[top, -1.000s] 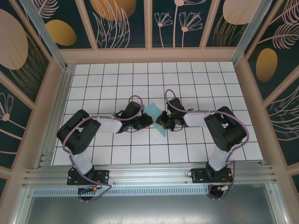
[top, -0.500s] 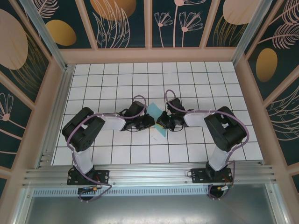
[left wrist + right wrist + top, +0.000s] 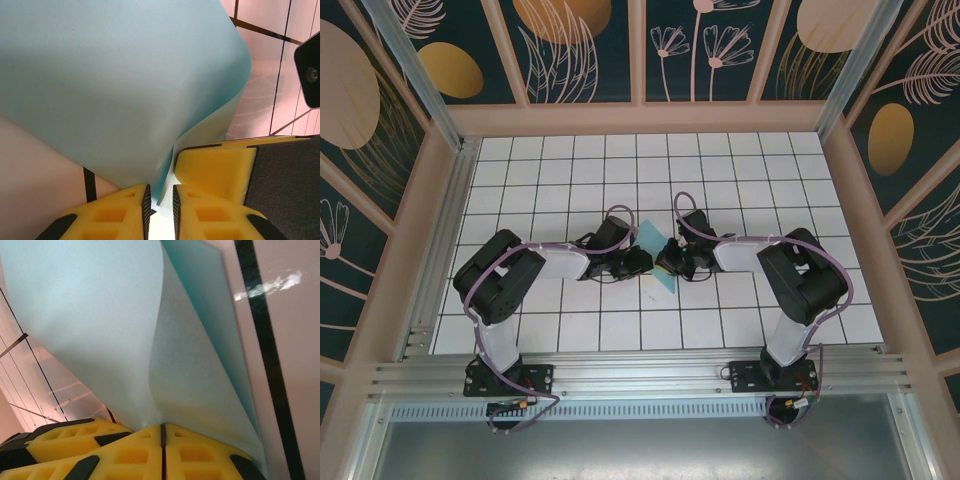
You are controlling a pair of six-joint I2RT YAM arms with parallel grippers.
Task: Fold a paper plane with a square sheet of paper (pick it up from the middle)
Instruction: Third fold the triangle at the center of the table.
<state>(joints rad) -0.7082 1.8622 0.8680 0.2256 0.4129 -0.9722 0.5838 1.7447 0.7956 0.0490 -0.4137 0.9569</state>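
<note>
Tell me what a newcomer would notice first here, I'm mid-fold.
The light teal square sheet of paper, curled up off the white grid table, stands out at mid-table. In the right wrist view the right gripper is shut on it. In the left wrist view the left gripper has its jaws a narrow gap apart, with the paper's edge running down between them.

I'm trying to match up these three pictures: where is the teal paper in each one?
Top external: the teal paper stands near the middle of the white tiled table.
Left wrist: it covers the upper left and curls down into the left pincer.
Right wrist: it rises from the shut right pincer across the left and middle.
Shared landmark: the table's black grid lines.
</note>
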